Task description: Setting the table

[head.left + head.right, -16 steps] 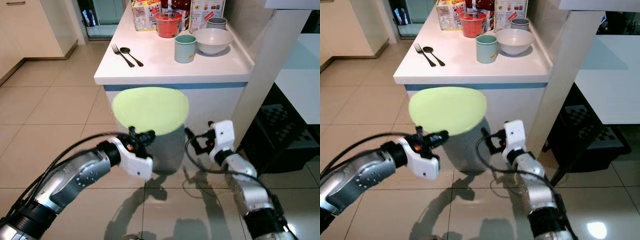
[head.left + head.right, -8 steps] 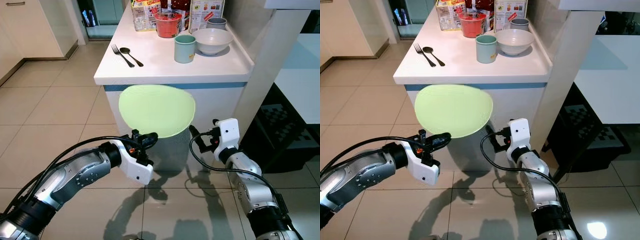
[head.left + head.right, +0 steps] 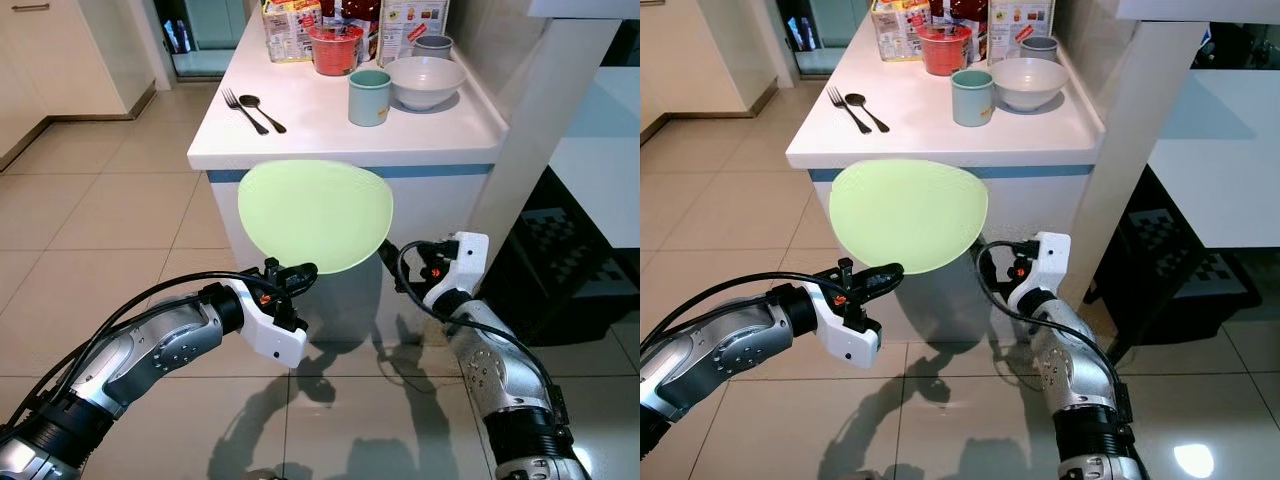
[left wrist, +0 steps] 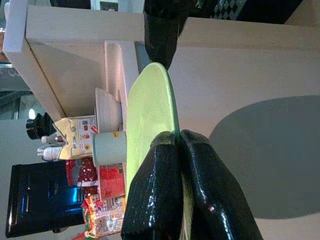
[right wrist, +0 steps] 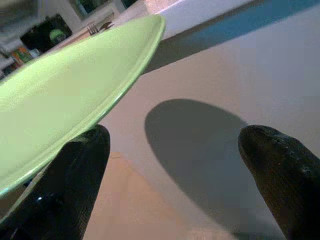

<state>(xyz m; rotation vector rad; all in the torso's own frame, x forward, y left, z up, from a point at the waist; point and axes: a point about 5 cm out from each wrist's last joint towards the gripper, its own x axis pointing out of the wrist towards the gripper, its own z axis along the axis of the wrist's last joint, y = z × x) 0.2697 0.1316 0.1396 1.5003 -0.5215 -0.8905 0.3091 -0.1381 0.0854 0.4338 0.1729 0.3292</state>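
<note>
Left eye view: the left gripper (image 3: pixel 297 272) pinches the near rim of a pale green plate (image 3: pixel 313 215), holding it in the air in front of the white table (image 3: pixel 310 130), just below the table's near edge. The right gripper (image 3: pixel 398 262) sits just beside the plate's right rim with its fingers spread and nothing in them. The step in hand looks like holding the plate still while the right gripper moves in to grip it; the next move calls for the right gripper to take hold of the plate's right rim.

Right eye view: on the table, a fork (image 3: pixel 843 108) and spoon (image 3: pixel 867 111) lie at the left, a teal mug (image 3: pixel 973 96) and a white bowl (image 3: pixel 1029 82) stand at the far right, and a red container (image 3: pixel 946 48) and food packets (image 3: pixel 898 18) crowd the far end. Beige tiled floor (image 3: pixel 730 210) surrounds the table; a dark crate (image 3: pixel 1170 270) sits low to the right.

Left wrist view: both fingers (image 4: pixel 155 195) are clamped on the plate's edge, the plate seen nearly edge-on.

Right wrist view: the two fingertips (image 5: pixel 80 165) stand wide apart, the plate's rim (image 5: pixel 125 75) close by one of them; whether it touches is unclear.
</note>
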